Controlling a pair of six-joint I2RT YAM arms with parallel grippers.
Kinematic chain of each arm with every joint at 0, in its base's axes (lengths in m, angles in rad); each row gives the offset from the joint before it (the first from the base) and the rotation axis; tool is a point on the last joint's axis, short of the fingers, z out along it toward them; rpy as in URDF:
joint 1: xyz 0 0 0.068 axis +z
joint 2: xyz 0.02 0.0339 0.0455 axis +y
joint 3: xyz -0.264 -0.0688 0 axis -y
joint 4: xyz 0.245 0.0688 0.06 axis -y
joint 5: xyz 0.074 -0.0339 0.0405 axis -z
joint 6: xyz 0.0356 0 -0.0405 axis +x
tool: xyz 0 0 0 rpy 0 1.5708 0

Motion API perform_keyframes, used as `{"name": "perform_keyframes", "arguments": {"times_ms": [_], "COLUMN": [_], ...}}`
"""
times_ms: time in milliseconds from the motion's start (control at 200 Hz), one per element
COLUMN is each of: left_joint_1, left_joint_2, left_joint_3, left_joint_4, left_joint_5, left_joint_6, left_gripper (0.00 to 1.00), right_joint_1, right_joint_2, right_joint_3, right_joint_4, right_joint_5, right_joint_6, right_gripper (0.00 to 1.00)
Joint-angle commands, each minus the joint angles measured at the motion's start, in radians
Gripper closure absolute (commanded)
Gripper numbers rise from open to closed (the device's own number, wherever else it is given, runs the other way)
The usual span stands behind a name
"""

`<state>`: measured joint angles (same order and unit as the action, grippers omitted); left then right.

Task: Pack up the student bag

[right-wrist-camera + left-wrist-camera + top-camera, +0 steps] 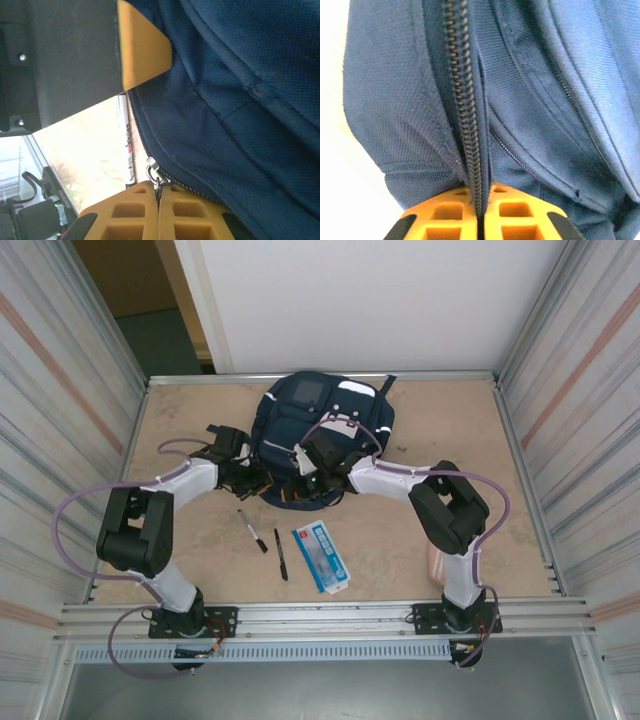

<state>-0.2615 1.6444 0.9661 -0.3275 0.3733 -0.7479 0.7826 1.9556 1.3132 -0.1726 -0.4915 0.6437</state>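
Left claw (479,194), seen from its wrist camera, is pinched fully together on the zip track (465,100) of the student bag (322,425). The dark coil runs straight down between its two orange fingers (450,215), with navy fabric rising on both sides beyond the tips.

Right claw (158,194), just beside it, is likewise closed, and I can see the small metal zip pull (154,172) caught at the meeting of its fingertips. Above that claw, on its wrist view, an orange pad on a dark housing (142,45) presses against the fabric. It may be the other claw, but the angle is too tight for me to say.

From overhead, both claws meet at the bag's near edge, the left (258,483) coming in from one side and the right (312,478) from the other. The bag lies flat on the worktop (190,420) directly beyond them, its pale patches facing up.

Behind the claws, nearer the arm bases, lie a black pen (252,530), a white pen (281,554) with a black cap and a blue-and-white packet (322,556), all apart from the bag.
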Motion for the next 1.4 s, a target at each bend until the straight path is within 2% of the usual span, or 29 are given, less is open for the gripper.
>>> {"name": "perform_keyframes", "arguments": {"times_ms": [0, 220, 376, 451, 521, 702, 752, 797, 872, 967, 1017, 1112, 1148, 1273, 1398], "left_joint_1": [0.038, 0.079, 0.069, 0.052, 0.041, 0.065, 0.078, 0.093, 0.114, 0.103, 0.094, 0.086, 0.074, -0.018, -0.092], "left_joint_2": [-0.055, -0.038, 0.006, 0.039, 0.063, 0.098, 0.106, 0.105, 0.068, -0.028, -0.082, -0.142, -0.153, -0.164, -0.152], "left_joint_3": [-0.019, -0.001, 0.042, 0.116, 0.200, 0.318, 0.348, 0.360, 0.356, 0.308, 0.258, 0.180, 0.158, 0.110, 0.090], "left_joint_4": [-0.023, 0.000, 0.067, 0.047, -0.022, -0.051, -0.076, -0.088, -0.101, -0.120, -0.136, -0.183, -0.206, -0.228, -0.240], "left_joint_5": [-0.069, -0.045, 0.004, 0.036, 0.006, -0.096, -0.119, -0.093, -0.041, -0.036, -0.013, 0.126, 0.135, 0.099, -0.064], "left_joint_6": [0.057, 0.037, 0.014, 0.069, 0.105, 0.131, 0.145, 0.151, 0.138, 0.129, 0.112, 0.068, 0.056, 0.016, -0.036], "left_gripper": [0.99, 1.00, 1.00, 1.00, 1.00, 1.00, 0.92, 0.85, 0.64, 0.53, 0.50, 0.47, 0.47, 0.45, 0.45], "right_joint_1": [-0.038, -0.122, -0.124, -0.108, -0.096, -0.088, -0.079, -0.073, -0.063, -0.038, -0.029, -0.015, -0.007, 0.016, 0.025], "right_joint_2": [-0.054, -0.207, -0.264, -0.295, -0.304, -0.317, -0.315, -0.305, -0.279, -0.245, -0.224, -0.185, -0.175, -0.141, -0.113], "right_joint_3": [-0.035, -0.185, -0.192, -0.182, -0.150, -0.107, -0.106, -0.091, -0.052, -0.023, -0.005, 0.040, 0.048, 0.062, 0.064], "right_joint_4": [-0.120, -0.213, -0.271, -0.283, -0.307, -0.292, -0.265, -0.259, -0.267, -0.235, -0.220, -0.211, -0.199, -0.151, -0.117], "right_joint_5": [0.005, 0.070, 0.091, 0.107, 0.129, 0.110, 0.097, 0.091, 0.081, 0.086, 0.073, 0.036, 0.023, -0.015, -0.038], "right_joint_6": [-0.059, -0.113, -0.110, -0.102, -0.106, -0.062, -0.055, -0.048, -0.030, -0.027, -0.025, -0.021, -0.028, -0.040, -0.027], "right_gripper": [1.00, 1.00, 1.00, 1.00, 1.00, 1.00, 1.00, 1.00, 1.00, 1.00, 1.00, 1.00, 1.00, 1.00, 1.00]}}
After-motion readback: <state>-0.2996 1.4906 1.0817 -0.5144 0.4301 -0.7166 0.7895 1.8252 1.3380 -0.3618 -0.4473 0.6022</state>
